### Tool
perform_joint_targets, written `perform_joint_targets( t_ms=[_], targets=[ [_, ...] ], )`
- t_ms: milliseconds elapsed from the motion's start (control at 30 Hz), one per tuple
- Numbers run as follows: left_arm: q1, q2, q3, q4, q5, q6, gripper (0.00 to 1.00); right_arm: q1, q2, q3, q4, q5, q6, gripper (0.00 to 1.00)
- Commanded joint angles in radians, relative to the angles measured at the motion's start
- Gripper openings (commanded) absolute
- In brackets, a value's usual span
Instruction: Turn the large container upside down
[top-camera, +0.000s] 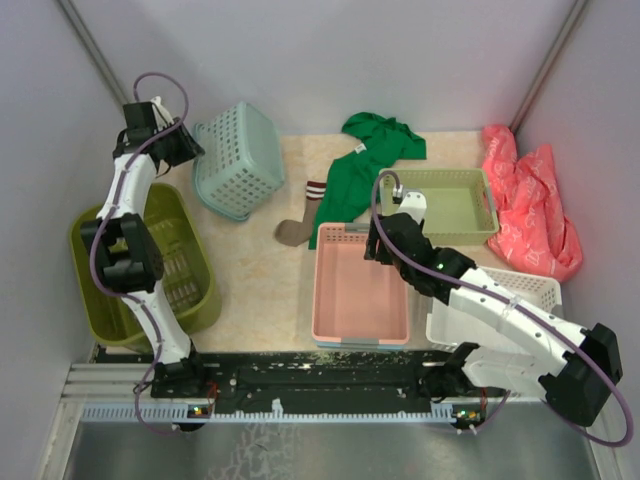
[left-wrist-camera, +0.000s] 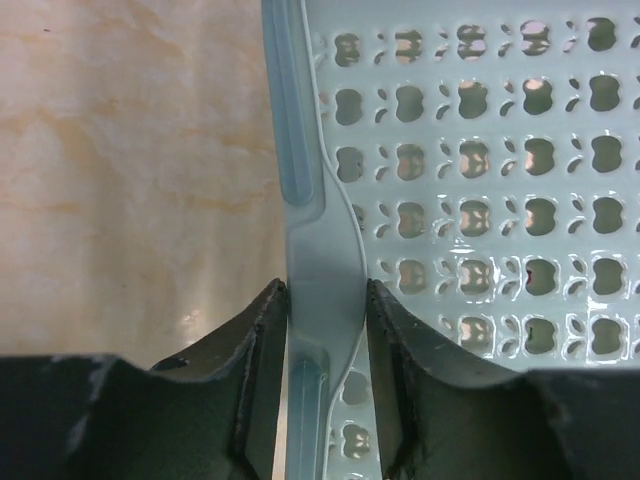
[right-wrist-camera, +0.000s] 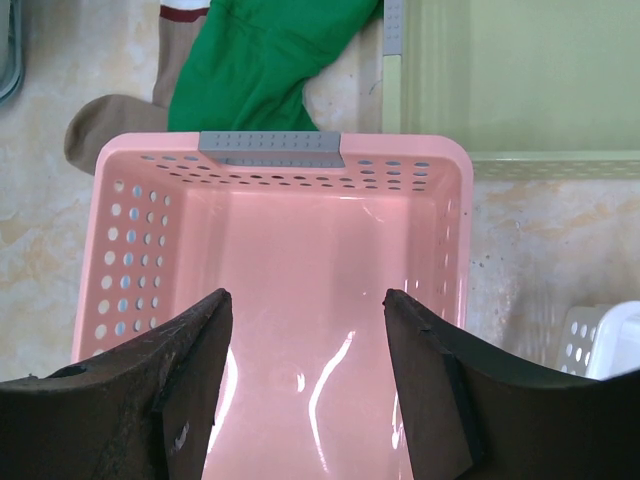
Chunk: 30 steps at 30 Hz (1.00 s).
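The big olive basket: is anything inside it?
Only its slotted floor shows inside the olive basket. The left arm crosses over it and hides part of the interior, so that stretch cannot be checked.

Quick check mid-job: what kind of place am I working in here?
Most likely a robot test cell, not a home: plain grey walls box in a small tabletop, left arm and right arm are bolted to a metal rail, and props lie about: olive-green basket, teal basket, pink tray, green garment.
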Motion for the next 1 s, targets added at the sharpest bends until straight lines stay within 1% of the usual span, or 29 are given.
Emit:
perform_joint_targets(
  t_ms=[0,33,100,267,433,600,700,800,867,900,967],
  targets=[
    [0.018,0.024,0.011,-0.028,-0.004,0.012,0.52,-0.005,-0.003,0.041,0.038,0.0,-0.002,0.63],
    [0.019,0.028,0.029,-0.038,-0.013,0.014,0.58,-0.004,-0.003,0.039,0.038,0.001,-0.002,0.63],
    [0.019,0.036,0.068,-0.055,-0.039,0.016,0.65,-0.005,-0.003,0.039,0.037,0.003,-0.002,0.63],
    [0.018,0.045,0.158,-0.105,-0.114,0.025,0.75,-0.004,-0.016,0.033,0.038,0.006,-0.002,0.63],
    [0.018,0.038,0.176,-0.14,-0.174,0.047,0.76,-0.005,-0.029,0.019,0.036,0.006,-0.001,0.63],
    [0.019,0.073,0.179,-0.198,-0.208,0.062,0.75,-0.005,-0.039,0.013,0.035,0.007,-0.002,0.63],
    [0.018,0.074,0.176,-0.201,-0.196,0.059,0.74,-0.005,-0.043,0.013,0.033,0.008,-0.002,0.63],
    [0.016,0.035,0.17,-0.16,-0.131,0.042,0.74,-0.005,-0.043,0.012,0.031,0.008,-0.002,0.63],
    [-0.003,0.001,0.174,-0.129,-0.116,0.032,0.75,-0.005,-0.042,0.013,0.032,0.005,-0.002,0.63],
    [-0.034,-0.016,0.185,-0.121,-0.126,0.034,0.75,-0.005,-0.04,0.013,0.034,0.005,-0.002,0.63],
    [-0.101,-0.039,0.216,-0.124,-0.191,0.061,0.75,-0.005,-0.036,0.012,0.039,0.002,0.0,0.63]
  ],
)
